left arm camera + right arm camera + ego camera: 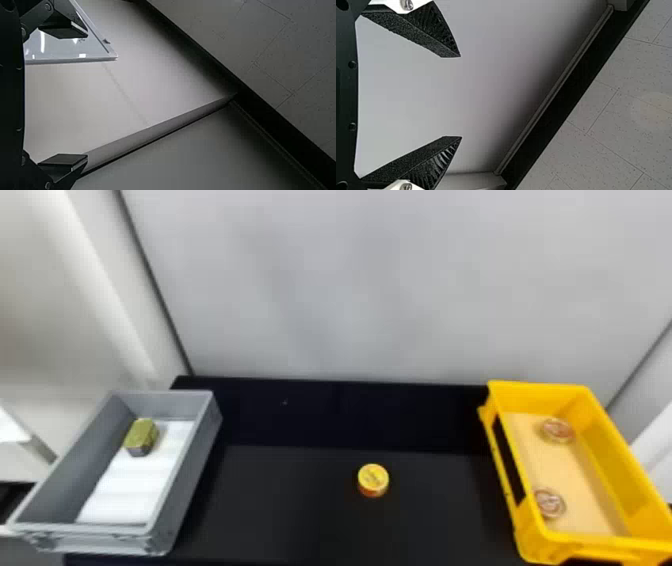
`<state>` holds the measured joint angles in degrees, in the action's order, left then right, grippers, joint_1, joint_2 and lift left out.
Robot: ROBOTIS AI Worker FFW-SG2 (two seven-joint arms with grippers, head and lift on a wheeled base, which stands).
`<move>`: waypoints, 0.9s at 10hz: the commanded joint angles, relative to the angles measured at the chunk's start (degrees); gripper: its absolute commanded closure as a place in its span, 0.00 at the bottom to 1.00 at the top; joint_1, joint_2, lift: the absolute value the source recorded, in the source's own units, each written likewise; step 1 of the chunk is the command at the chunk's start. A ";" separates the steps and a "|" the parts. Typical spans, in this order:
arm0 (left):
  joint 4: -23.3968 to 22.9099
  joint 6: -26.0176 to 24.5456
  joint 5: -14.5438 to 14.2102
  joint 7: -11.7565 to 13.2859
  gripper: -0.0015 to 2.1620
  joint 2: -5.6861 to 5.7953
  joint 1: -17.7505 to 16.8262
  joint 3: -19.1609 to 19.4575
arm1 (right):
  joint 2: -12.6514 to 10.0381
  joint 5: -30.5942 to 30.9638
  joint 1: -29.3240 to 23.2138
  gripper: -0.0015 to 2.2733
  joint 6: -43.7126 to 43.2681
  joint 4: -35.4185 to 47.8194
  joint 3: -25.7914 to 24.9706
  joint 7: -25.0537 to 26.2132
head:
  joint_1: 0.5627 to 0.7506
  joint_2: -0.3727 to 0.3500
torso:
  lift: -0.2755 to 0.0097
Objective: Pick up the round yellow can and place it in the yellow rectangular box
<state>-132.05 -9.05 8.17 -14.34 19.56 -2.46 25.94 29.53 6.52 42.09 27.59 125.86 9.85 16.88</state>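
1. The round yellow can (373, 481) stands upright on the black table (280, 510), yellow top up and reddish side showing. It sits between the two boxes, well apart from both, nearer the table's near edge than its far one.
2. The yellow rectangular box (537, 396) is at the table's right end, its far end by the far edge. Inside are two round items, one (557, 430) toward its far end, the other (549, 504) beside its left wall, near the near end; they look like tins, though that is hard to make out.
3. The gray box (184, 485) lies along the table's left edge, holding a greenish block (141, 436) near its far end.
4. Left gripper (86, 96): fingers spread wide.
5. Right gripper (461, 96): fingers spread too, a broad gap between the tips.
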 commanded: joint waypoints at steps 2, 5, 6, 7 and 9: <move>0.30 0.17 0.00 -0.16 0.08 -0.13 0.00 -0.18 | 0.00 -0.28 0.19 0.00 -0.24 -0.26 0.18 -0.01 | 0.70 0.59 | 0.96; 0.39 0.26 0.00 -0.25 0.08 -0.13 0.00 -0.18 | 0.00 -0.37 0.37 0.00 -0.51 -0.35 0.18 0.08 | 0.70 0.59 | 0.96; 0.39 0.26 0.00 -0.25 0.08 -0.22 0.00 -0.18 | -0.09 -2.65 0.54 0.00 2.22 -0.35 0.18 0.87 | 0.70 0.59 | 0.96; 0.39 0.08 0.00 -0.25 0.08 -0.31 0.00 -0.35 | -0.70 -7.93 1.07 0.00 8.90 -0.44 0.26 4.65 | 0.70 0.59 | 0.96; 0.48 -0.27 0.00 -0.25 0.08 -0.13 -0.09 -0.70 | -4.92 -18.56 6.17 0.03 28.07 -3.87 -1.41 8.78 | 0.70 0.59 | 0.96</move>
<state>-131.61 -9.07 8.18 -14.60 19.31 -2.48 25.45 27.66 -4.77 44.50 41.85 124.37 9.76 24.42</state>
